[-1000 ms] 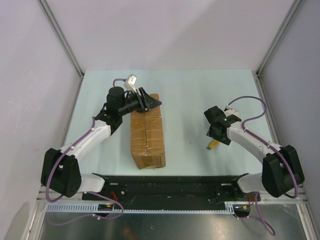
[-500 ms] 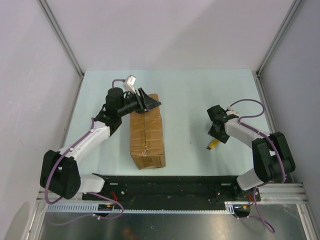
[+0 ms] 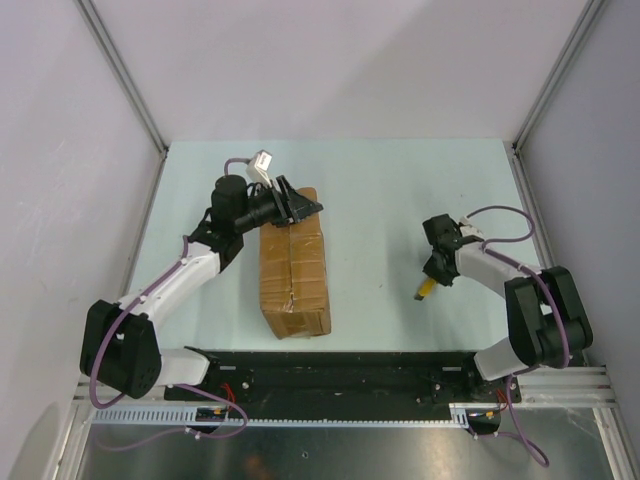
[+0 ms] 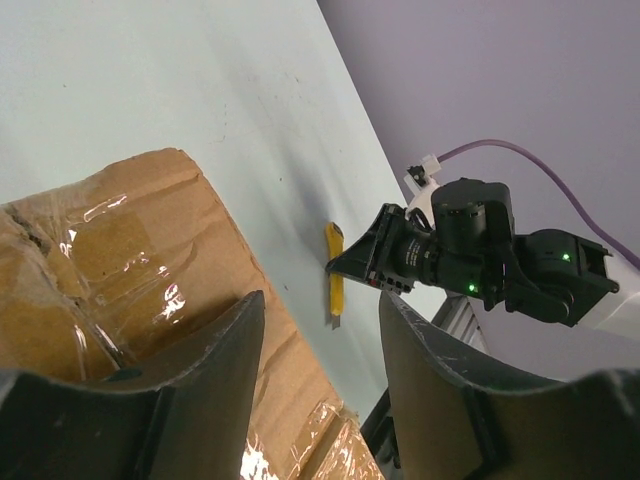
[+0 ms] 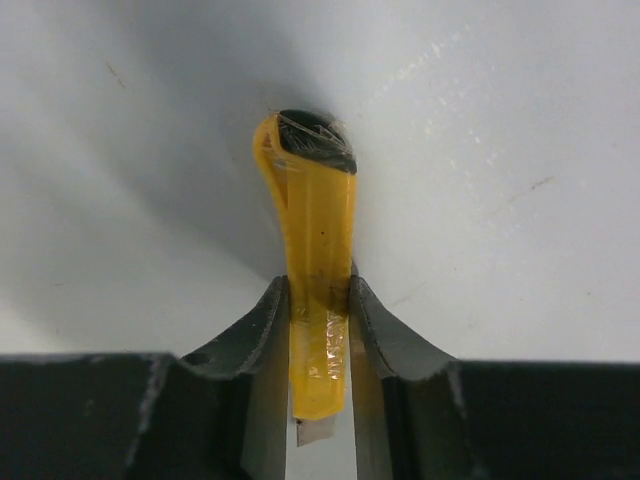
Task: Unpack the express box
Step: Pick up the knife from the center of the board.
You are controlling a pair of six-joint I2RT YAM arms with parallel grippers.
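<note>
Caught the job at the tool-fetching step: tape seams on the express box (image 3: 293, 265) uncut, flaps shut. Found the right end effector (image 5: 318, 290) narrowed onto the yellow utility knife (image 5: 318, 220), both fingers (image 5: 258, 345) pressed against the sides of the handle. Noted the black-capped butt pointing away from the wrist and a small grey tip, probably the blade, pointing back toward it. Saw the knife lying flat on the worktop (image 3: 380, 190), not yet lifted.

Found the left end effector (image 4: 320, 305) partly spread with nothing between the fingers, poised over the far end of the box, taped cardboard directly beneath. Could not tell whether touching the carton. Placed the box well off to the left of the right end effector, with bare worktop between.

Judged the next move to call for a firm squeeze and a straight lift of the knife clear of the surface, then a carry across to the centre seam. Judged some turning of the wrist needed to bring the cutting end down, and a steadying press from the left side worthwhile before any cut.
</note>
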